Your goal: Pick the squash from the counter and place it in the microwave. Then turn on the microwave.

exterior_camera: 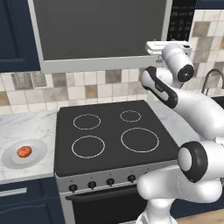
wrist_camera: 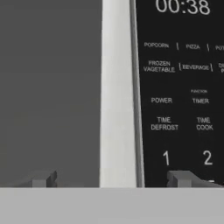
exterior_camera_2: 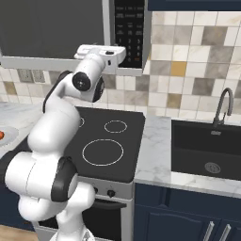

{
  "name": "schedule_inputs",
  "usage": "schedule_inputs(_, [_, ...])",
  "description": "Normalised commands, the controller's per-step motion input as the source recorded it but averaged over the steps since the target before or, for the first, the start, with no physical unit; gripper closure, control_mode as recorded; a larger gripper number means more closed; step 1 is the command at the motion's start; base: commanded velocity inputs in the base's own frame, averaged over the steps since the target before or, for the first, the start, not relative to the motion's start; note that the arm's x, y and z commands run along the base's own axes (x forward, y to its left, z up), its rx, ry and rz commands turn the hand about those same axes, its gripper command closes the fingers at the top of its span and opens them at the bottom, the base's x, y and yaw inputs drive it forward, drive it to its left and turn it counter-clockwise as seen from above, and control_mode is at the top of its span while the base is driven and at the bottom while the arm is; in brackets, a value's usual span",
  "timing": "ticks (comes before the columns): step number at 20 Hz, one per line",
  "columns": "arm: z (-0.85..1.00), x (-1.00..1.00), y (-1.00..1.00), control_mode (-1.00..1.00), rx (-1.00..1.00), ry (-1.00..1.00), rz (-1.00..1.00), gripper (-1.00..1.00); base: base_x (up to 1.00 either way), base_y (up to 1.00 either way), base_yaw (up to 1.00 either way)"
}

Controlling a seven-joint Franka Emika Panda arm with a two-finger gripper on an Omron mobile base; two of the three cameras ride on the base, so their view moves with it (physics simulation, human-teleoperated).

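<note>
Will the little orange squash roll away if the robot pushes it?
Probably a bit: the squash looks small and roundish, so a nudge could roll it. The white plate beneath it dips, which may catch it. It looks firm, likely not squishy, and light.

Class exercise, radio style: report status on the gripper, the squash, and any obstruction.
Gripper open, empty, up at the microwave keypad edge. Squash on the white plate, on the counter. Microwave door shut.

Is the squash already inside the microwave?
No, the squash sits on the white plate on the counter, left of the stovetop.
</note>
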Motion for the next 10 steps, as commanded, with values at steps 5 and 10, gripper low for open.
schedule_inputs(5, [0.0, 0.18, -0.05, -1.0, 0.0, 0.01, 0.0, -1.0, 0.0, 0.0, 0.0])
schedule_inputs(10, [0.0, 0.03, 0.0, -1.0, 0.0, 0.0, 0.0, -1.0, 0.0, 0.0, 0.0])
